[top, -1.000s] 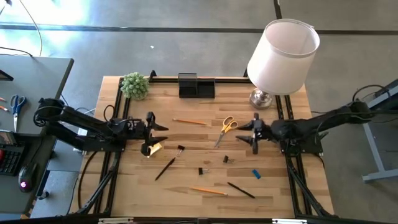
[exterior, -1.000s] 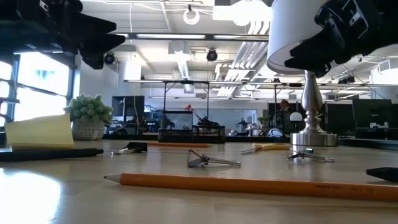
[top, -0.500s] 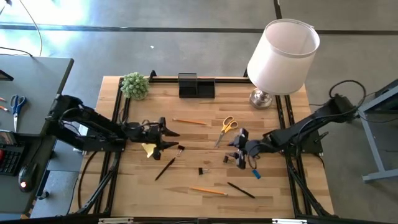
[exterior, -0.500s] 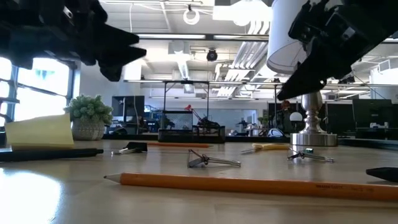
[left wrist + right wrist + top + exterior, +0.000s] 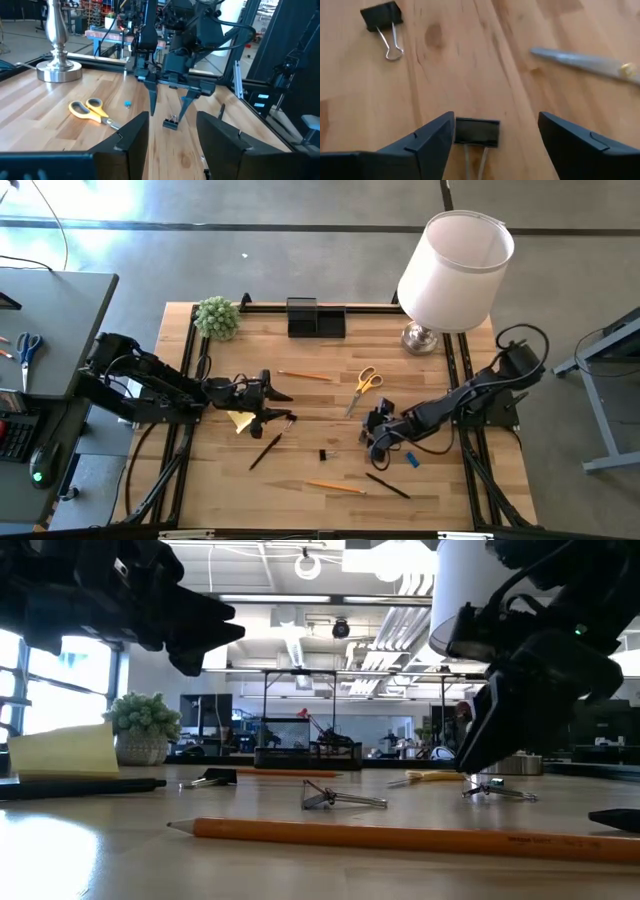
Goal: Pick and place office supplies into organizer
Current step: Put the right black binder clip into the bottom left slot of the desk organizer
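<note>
Fingers (image 5: 432, 137) of the right gripper (image 5: 495, 137) stand spread astride a black binder clip (image 5: 477, 131) on the table (image 5: 300, 390), apparently positioned for grasping, well apart from the organizer (image 5: 315, 318).

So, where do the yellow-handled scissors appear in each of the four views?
High view: the scissors lie right of the table's centre, down-left of the lamp base.
Low view: far back, a low yellow shape just left of the lamp base.
Left wrist view: on the wood, close to the lamp base.
Right wrist view: only a blade; no lamp base.
Shared landmark: the lamp base.
</note>
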Controlling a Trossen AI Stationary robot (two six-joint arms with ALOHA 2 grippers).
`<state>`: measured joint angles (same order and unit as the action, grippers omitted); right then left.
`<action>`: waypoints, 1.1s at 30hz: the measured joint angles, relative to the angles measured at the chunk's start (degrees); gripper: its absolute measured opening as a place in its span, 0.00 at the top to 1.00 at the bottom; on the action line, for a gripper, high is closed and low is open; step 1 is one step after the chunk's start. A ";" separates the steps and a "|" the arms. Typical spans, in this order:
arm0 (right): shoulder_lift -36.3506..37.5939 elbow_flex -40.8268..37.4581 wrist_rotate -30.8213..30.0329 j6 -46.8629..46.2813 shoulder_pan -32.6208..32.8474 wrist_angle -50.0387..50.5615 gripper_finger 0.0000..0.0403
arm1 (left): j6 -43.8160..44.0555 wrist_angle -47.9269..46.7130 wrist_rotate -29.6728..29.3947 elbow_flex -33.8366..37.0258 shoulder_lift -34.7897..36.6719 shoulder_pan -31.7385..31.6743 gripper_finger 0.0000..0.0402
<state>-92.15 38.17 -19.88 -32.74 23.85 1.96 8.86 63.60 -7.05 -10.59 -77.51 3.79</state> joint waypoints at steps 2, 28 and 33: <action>-0.83 0.58 1.20 -0.45 0.08 0.17 0.27 | -0.38 -0.06 0.00 0.00 -0.01 0.00 0.62; -2.30 1.24 1.70 -4.36 0.29 2.58 0.53 | -2.60 -0.40 -1.09 0.02 -0.01 -0.04 0.62; -2.30 1.24 1.70 -3.07 0.31 0.93 0.63 | -2.58 -0.40 -1.09 0.02 -0.01 -0.04 0.62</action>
<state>-94.45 39.42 -18.17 -35.82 24.16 2.88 6.28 63.20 -8.14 -10.57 -77.52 3.75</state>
